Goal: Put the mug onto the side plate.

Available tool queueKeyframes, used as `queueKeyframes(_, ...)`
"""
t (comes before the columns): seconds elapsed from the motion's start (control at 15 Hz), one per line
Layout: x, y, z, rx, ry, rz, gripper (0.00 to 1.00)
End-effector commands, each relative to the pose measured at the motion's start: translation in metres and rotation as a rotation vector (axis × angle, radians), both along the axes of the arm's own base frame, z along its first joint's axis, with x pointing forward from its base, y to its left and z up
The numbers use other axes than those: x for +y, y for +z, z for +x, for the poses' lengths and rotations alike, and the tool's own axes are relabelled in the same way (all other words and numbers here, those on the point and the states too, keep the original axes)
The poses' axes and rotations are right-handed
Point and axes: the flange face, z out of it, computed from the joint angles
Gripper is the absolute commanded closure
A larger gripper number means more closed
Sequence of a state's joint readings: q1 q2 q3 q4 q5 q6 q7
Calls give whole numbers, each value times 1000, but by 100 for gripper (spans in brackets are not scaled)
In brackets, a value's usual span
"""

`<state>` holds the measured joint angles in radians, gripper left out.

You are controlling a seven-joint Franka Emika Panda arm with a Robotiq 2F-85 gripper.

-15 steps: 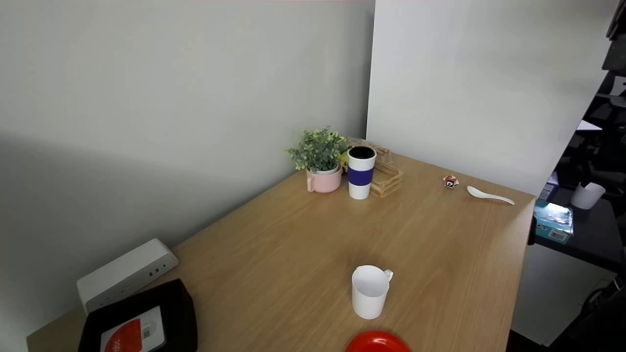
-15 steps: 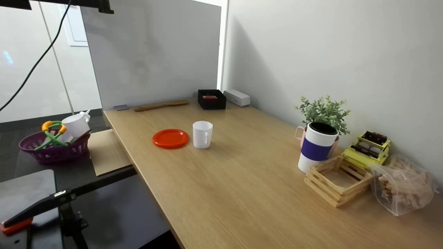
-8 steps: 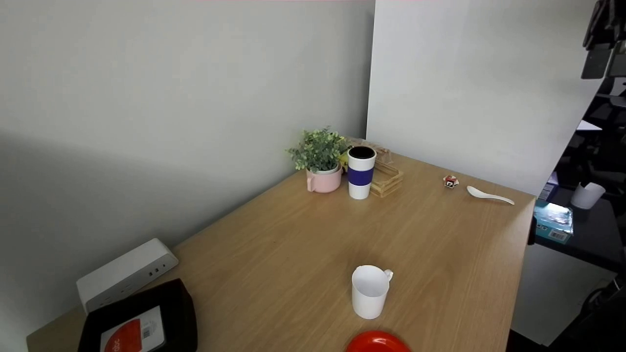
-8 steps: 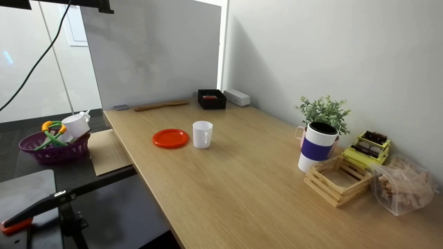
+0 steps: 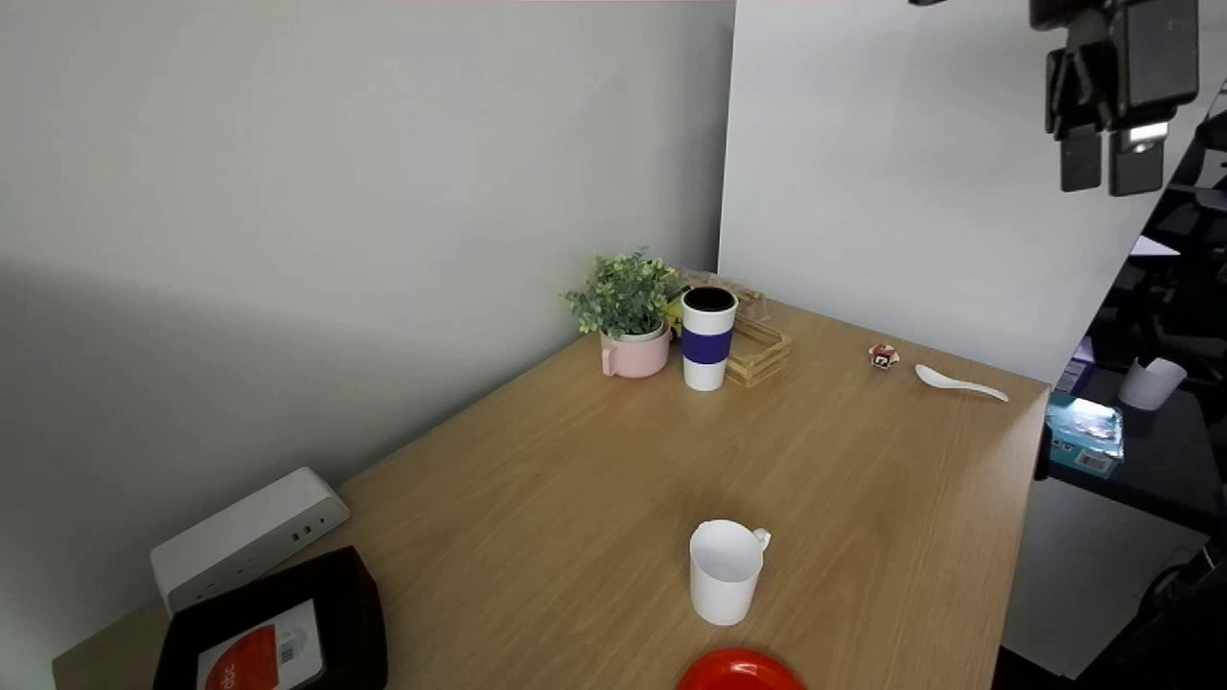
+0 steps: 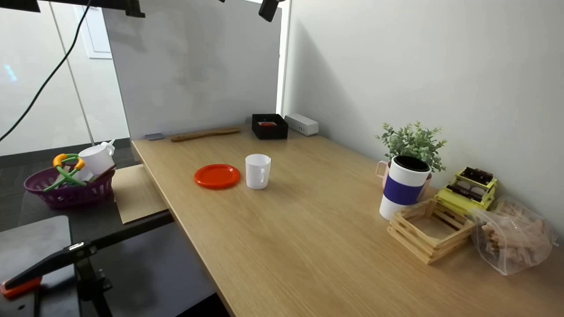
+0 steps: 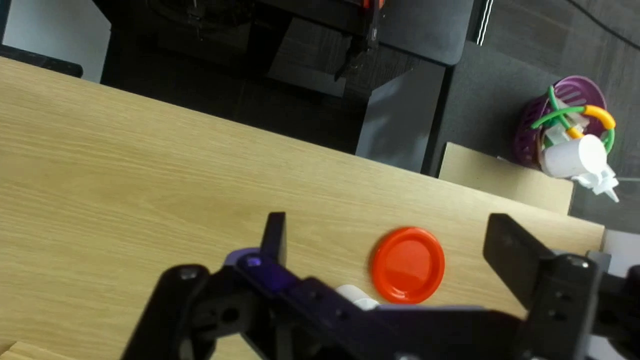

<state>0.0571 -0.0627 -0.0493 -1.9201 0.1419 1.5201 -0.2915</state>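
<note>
The small white mug [image 5: 726,575] stands upright on the wooden table in both exterior views [image 6: 257,172]. Just beside it and apart from it lies the round red side plate [image 6: 217,176], cut off by the lower edge in an exterior view [image 5: 740,671]. In the wrist view the plate [image 7: 408,265] shows whole between the fingers, and only a bit of the mug [image 7: 356,295] shows, the rest hidden by the gripper. My gripper [image 7: 387,222] is open and empty, high above the table. It also shows at the upper right of an exterior view [image 5: 1109,172].
A lidded blue-and-white cup [image 6: 404,187], a potted plant [image 5: 628,311] and a wooden crate [image 6: 434,229] stand by the wall. A black tray [image 6: 269,127] and a white power box [image 6: 302,124] are at the far end. A spoon [image 5: 959,383] lies near the table edge.
My gripper has come further into view from the upper right in an exterior view, moving left and slightly down. The mug and plate have not moved.
</note>
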Motion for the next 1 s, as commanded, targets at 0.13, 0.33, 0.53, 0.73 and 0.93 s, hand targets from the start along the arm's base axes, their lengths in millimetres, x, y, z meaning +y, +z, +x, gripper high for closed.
queueKeyframes(0.13, 10, -15, 19, 106, 40, 1, 0)
queueKeyframes(0.33, 10, -15, 19, 104, 38, 1, 0)
queueKeyframes(0.53, 14, -10, 28, -75, 63, -66, 0)
queueKeyframes(0.73, 28, -19, 46, -229, 101, -125, 0)
queueKeyframes(0.93, 49, -38, 64, -378, 161, -127, 0)
